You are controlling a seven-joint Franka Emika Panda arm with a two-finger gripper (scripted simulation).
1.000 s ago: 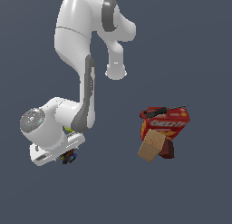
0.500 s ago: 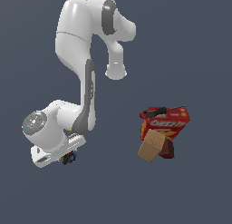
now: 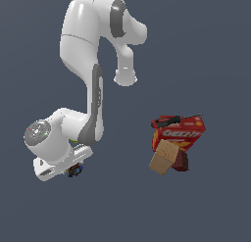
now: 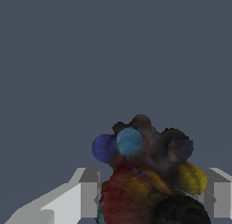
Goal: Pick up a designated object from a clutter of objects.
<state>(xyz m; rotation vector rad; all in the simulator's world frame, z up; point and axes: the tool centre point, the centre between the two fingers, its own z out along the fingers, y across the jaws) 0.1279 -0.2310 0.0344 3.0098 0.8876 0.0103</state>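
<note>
1 red cracker box (image 3: pixel 179 133) | 1 wooden block (image 3: pixel 163 157) | 1 dark red box (image 3: pixel 181 161) | 1 black-red tool (image 3: pixel 165 121) | 1 dark lumpy thing (image 4: pixel 145 173)

Lumpy thing (image 4: pixel 147 173) sitting between gripper (image 3: pixel 73 170) fingers (image 4: pixel 88 193), far toward exterior view's left of cracker box (image 3: pixel 179 133), wooden block (image 3: pixel 163 157).

white arm folded low, tool (image 3: pixel 74 170) at the exterior view's left, fingers (image 4: pixel 86 191) closed around a load

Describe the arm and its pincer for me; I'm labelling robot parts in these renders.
The arm is glossy white with rounded, bulky links and dark grey bands at its joints. One joint carries a grey, speckled round cap. The pincer has blocky, light grey fingers. No cables or markings show.
</note>
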